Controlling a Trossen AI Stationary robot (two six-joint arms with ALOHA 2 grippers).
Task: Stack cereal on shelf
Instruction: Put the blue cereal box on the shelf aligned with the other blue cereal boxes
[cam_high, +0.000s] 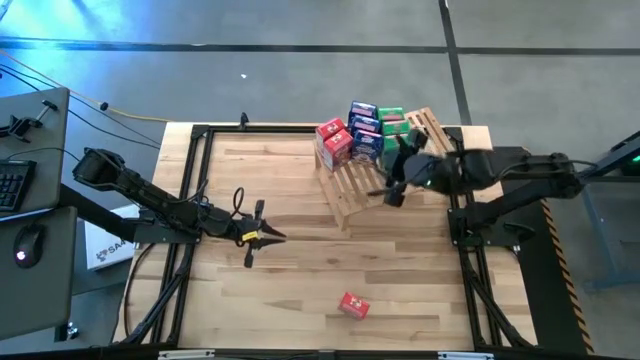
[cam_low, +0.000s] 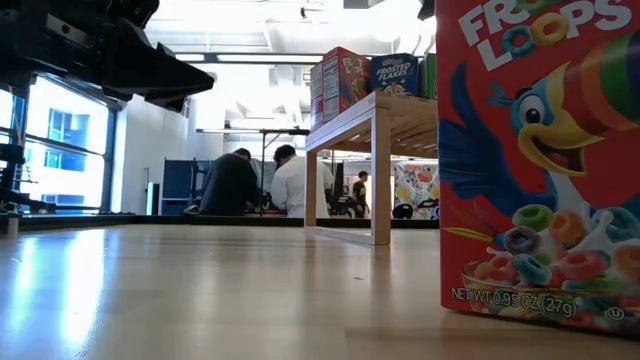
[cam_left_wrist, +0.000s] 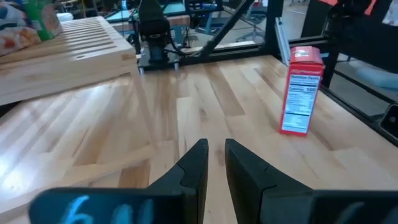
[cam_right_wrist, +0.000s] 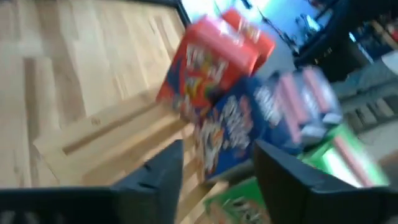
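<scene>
**Right gripper over the shelf, one red box alone near the front edge**

High view: your right gripper (cam_high: 397, 178) hangs over the shelf (cam_high: 352, 190), just beside the cluster of cereal boxes (cam_high: 362, 132) at its upper end. A lone red box (cam_high: 353, 305) stands on the table (cam_high: 300, 250) well apart from both arms. Your left gripper (cam_high: 268, 236) waits raised at the table's left-middle.

Low view: a Froot Loops box (cam_low: 540, 160) fills the right side; behind it the shelf carries more boxes. Two people sit in the room beyond.

Left wrist view: fingers (cam_left_wrist: 196, 169) nearly together, nothing between them; the red box stands ahead on the planks.

Right wrist view: fingers (cam_right_wrist: 163, 174) spread apart, empty; red, blue and green boxes lie just beyond them on the slats.
</scene>
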